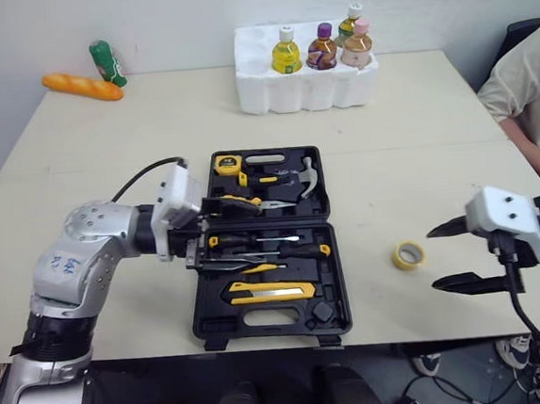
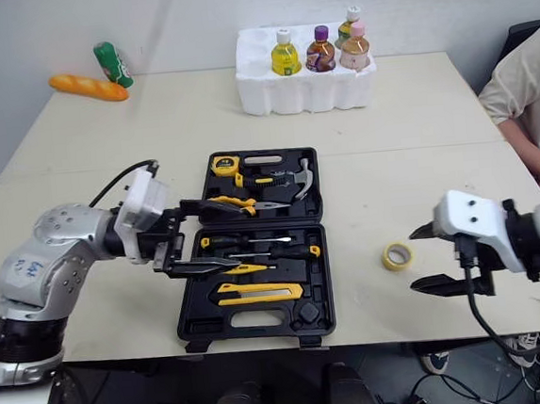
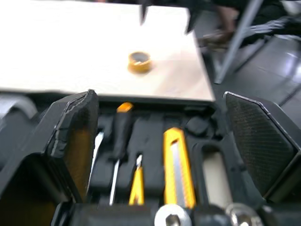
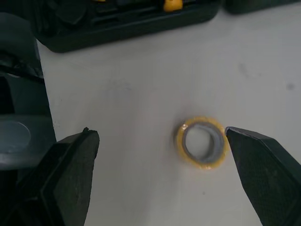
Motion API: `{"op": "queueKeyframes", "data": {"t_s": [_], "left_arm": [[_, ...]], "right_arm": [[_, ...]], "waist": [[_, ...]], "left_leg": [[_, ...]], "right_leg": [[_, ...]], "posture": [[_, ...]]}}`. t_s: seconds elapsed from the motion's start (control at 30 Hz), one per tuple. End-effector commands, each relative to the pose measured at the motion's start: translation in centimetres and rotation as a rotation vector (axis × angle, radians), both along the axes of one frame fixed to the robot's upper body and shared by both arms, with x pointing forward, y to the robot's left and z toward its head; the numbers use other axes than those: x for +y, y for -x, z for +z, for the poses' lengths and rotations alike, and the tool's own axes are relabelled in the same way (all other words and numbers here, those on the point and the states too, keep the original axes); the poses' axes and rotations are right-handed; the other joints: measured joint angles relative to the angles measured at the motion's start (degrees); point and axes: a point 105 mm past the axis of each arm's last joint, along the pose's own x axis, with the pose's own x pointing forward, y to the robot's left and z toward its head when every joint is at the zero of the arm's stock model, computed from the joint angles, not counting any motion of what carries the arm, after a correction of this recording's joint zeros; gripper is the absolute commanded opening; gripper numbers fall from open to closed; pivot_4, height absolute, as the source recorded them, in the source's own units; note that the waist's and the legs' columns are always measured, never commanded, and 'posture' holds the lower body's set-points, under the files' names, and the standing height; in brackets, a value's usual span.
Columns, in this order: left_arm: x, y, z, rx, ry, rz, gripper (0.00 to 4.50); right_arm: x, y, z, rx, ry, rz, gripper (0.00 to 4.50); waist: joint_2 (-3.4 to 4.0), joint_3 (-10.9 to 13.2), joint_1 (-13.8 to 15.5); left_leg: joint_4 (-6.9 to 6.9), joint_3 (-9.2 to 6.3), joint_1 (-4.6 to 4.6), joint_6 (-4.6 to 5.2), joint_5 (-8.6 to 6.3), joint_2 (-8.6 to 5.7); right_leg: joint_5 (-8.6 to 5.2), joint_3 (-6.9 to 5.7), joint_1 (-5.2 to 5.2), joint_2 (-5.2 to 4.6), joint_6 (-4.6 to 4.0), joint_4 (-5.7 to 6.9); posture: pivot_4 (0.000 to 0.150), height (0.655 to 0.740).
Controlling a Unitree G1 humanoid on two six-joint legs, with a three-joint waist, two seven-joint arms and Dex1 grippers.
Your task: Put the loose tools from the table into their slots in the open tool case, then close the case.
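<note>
our right gripper [image 1: 433, 259] spread wide, empty, ready for small yellow tape roll [image 1: 408, 255] | left gripper [image 3: 157, 99] gaping, empty, over black plastic tool case [image 1: 341, 295]

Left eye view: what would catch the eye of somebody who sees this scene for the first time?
The open black plastic tool case, with yellow-handled tools in it, lies in the middle of the table, with the left claw open over its left edge. To its right a yellow roll of tape lies loose on the table, and the open right claw hovers just beside it.
</note>
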Motion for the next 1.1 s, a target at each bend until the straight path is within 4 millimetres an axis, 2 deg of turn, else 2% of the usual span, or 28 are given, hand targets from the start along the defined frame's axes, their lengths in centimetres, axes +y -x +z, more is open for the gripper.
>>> {"op": "queueKeyframes", "data": {"t_s": [0.03, 0.4, 0.43, 0.5, 0.7, 0.77, 0.9, 1.0, 1.03, 1.1], "left_arm": [[-1.1, 1.0, 0.6, -0.044, 0.001, -0.094, 4.45], [-2.3, 0.6, 0.7, -0.079, 0.034, -0.128, 4.45], [-2.4, 0.6, 0.6, -0.079, 0.035, -0.127, 4.50], [-2.2, 0.6, 0.5, -0.079, 0.031, -0.120, 4.50], [-1.9, 0.4, 0.4, -0.078, 0.017, -0.098, 4.50], [-1.8, 0.5, 0.2, -0.069, 0.009, -0.091, 4.50], [-1.0, 0.8, -0.6, -0.032, -0.031, -0.077, 4.50], [0.1, 1.4, -1.6, -0.004, -0.088, -0.074, 4.50], [0.7, 1.8, -2.3, 0.008, -0.121, -0.079, 4.50], [1.4, 2.4, -3.2, 0.027, -0.170, -0.092, 4.50]], "right_arm": [[-0.2, -0.8, -1.3, 0.010, 0.134, 0.049, 4.50], [-0.1, -3.9, -3.9, 0.033, 0.225, 0.057, 4.50], [-0.1, -4.0, -4.0, 0.037, 0.227, 0.057, 3.95], [-0.1, -4.3, -4.2, 0.018, 0.238, 0.064, 3.23], [0.0, -5.1, -4.1, -0.047, 0.250, 0.076, 0.10], [0.4, -4.7, -3.7, -0.052, 0.239, 0.097, 0.04], [2.6, -3.6, -2.0, -0.073, 0.160, 0.160, 0.04], [6.0, -2.0, -0.2, -0.069, 0.018, 0.235, 0.04], [7.7, -1.1, 0.4, -0.059, -0.045, 0.277, 0.04], [10.2, 0.5, 0.8, -0.035, -0.123, 0.347, 0.04]], "waist": [[-0.01, 0.0, 0.0], [-0.01, 0.0, 0.0], [-0.01, 0.0, 0.0], [-0.01, 0.0, 0.1], [-0.01, 0.0, 0.0], [-0.01, 0.0, 0.0], [0.01, 0.1, 0.0], [0.02, 0.1, -0.2], [0.02, 0.1, -0.2], [0.02, 0.1, -0.3]], "left_leg": [[0.05, 0.01, -0.01, 0.01, 0.00, 0.00], [0.63, -0.04, -0.41, 0.10, -0.05, 0.01], [0.65, -0.04, -0.44, 0.10, -0.04, 0.01], [0.65, -0.03, -0.47, 0.09, -0.04, 0.01], [0.69, -0.01, -0.47, 0.09, -0.03, 0.00], [0.69, -0.02, -0.47, 0.09, -0.03, 0.00], [0.67, -0.02, -0.47, 0.08, -0.02, 0.03], [0.67, -0.03, -0.47, 0.07, -0.02, 0.04], [0.66, -0.05, -0.46, 0.07, -0.02, 0.06], [0.65, -0.09, -0.44, 0.04, -0.01, 0.10]], "right_leg": [[0.00, 0.00, 0.00, 0.01, 0.00, 0.02], [0.01, 0.00, -0.18, 0.01, 0.02, 0.19], [0.01, -0.01, -0.20, 0.01, 0.02, 0.20], [0.01, -0.02, -0.23, 0.02, 0.02, 0.22], [0.02, -0.02, -0.24, 0.02, 0.04, 0.26], [0.02, -0.02, -0.24, 0.02, 0.04, 0.26], [0.02, -0.02, -0.25, 0.04, 0.04, 0.27], [0.02, -0.02, -0.25, 0.04, 0.04, 0.28], [0.02, -0.02, -0.25, 0.04, 0.04, 0.28], [0.02, -0.03, -0.25, 0.05, 0.03, 0.29]], "posture": [[0.150, 0.7367], [0.150, 0.7367], [0.150, 0.7367], [0.150, 0.7367], [0.150, 0.7367], [0.150, 0.7367], [0.150, 0.7367], [0.150, 0.7367], [0.150, 0.7367], [0.150, 0.7367]]}}
